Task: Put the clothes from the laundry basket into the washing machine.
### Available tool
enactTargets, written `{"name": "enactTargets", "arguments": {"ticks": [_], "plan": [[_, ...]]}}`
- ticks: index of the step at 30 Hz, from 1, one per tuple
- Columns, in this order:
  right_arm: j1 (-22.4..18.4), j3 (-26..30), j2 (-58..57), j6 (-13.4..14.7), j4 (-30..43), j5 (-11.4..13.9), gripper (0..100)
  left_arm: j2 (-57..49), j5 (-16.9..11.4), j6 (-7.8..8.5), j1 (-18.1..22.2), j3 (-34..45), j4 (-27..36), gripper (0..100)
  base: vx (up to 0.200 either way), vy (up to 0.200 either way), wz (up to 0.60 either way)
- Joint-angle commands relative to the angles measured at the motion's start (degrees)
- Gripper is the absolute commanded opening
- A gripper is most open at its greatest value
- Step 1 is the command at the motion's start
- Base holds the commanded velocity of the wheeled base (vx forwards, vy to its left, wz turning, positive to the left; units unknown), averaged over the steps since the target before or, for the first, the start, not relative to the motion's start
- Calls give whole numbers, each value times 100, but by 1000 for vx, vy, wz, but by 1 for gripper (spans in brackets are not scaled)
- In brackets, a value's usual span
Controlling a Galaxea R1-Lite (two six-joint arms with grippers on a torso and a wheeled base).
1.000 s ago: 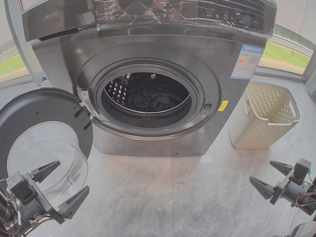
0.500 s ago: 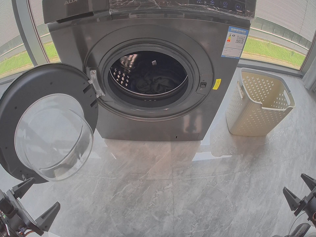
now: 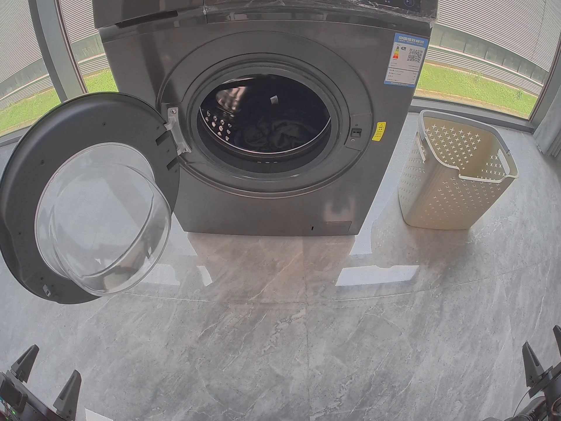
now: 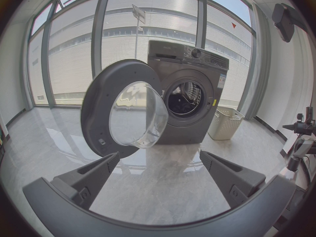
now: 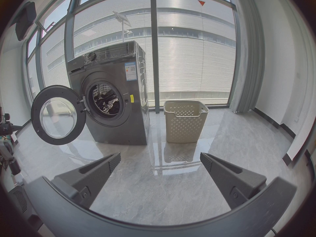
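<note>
Since a second ago your head camera has pulled back, so more of the grey floor (image 3: 304,334) shows. The machine, its door and the basket keep their places relative to one another. Both grippers sit lower in the head view than they did then, down at its bottom corners.

From your head view, the washing machine (image 3: 274,206) stands at 12 o'clock. Its round door (image 3: 87,200) is swung fully open on the hinge, out toward 10 o'clock. Dark clothes (image 3: 274,133) lie inside the drum, low in the opening. The cream laundry basket (image 3: 444,200) stands upright on the floor at 2 o'clock, just beside the machine's right side and not touching it.

Your left gripper (image 3: 49,375) is at 7 o'clock, above the floor and well apart from the door. Its fingers (image 4: 98,168) are spread wide with nothing between them, and the left wrist view looks through them at the open door and drum. Your right gripper (image 3: 544,352) is at 5 o'clock, well apart from the basket. Its fingers (image 5: 230,178) are also spread wide and hold nothing, and the right wrist view shows the basket and machine beyond them.
</note>
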Motion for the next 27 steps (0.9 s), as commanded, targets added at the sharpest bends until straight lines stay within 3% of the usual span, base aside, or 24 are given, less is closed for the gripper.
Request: {"name": "enactTargets", "arguments": {"ticks": [1,2,3,4,6,8,10,13,15,16,18,19,21,22,23,24,25,27], "plan": [[-608,81,-606,-89,9,625,100,-337,-9,91,646,99,60,100,0,0,0],[-591,81,-606,-124,-8,748,100,-583,-44,188,857,99,95,100,0,0,0],[-573,81,-606,-115,1,660,100,-768,-79,416,892,99,113,100,0,0,0],[-573,72,-606,-115,53,563,100,-768,-79,487,875,99,113,100,0,0,0],[-573,46,-606,-71,88,589,100,-750,-88,337,866,99,200,100,0,0,0],[-591,37,-606,-71,141,888,100,-750,-123,232,839,81,464,100,0,0,0],[-591,-33,-606,-203,317,1442,100,-759,-106,293,848,64,526,100,0,0,0],[-573,-112,-606,-352,537,1539,100,-750,-141,302,839,99,403,100,0,0,0],[-582,-121,-606,-256,519,1512,100,-750,-132,284,839,99,394,100,0,0,0],[-582,-86,-606,34,449,1178,100,-750,-132,232,839,99,394,100,0,0,0],[-600,-33,-606,201,317,651,100,-759,-132,223,848,99,394,100,0,0,0],[-600,-7,-606,148,238,677,100,-759,-132,232,839,99,394,100,0,0,0],[-600,72,-606,-98,-35,1345,100,-759,-132,284,848,99,394,100,0,200,0],[-591,90,-606,-54,-61,1363,100,-750,-132,302,848,99,394,100,0,200,0],[-582,90,-606,61,-52,1134,100,-750,-132,311,848,99,394,100,0,200,0],[-582,90,-606,61,-52,1134,100,-750,-132,311,848,99,394,100,0,200,0],[-591,90,-606,236,1,361,100,-759,-132,320,848,99,394,100,0,200,0],[-582,90,-606,175,88,308,100,-759,-132,284,848,99,394,100,0,200,0]]}}
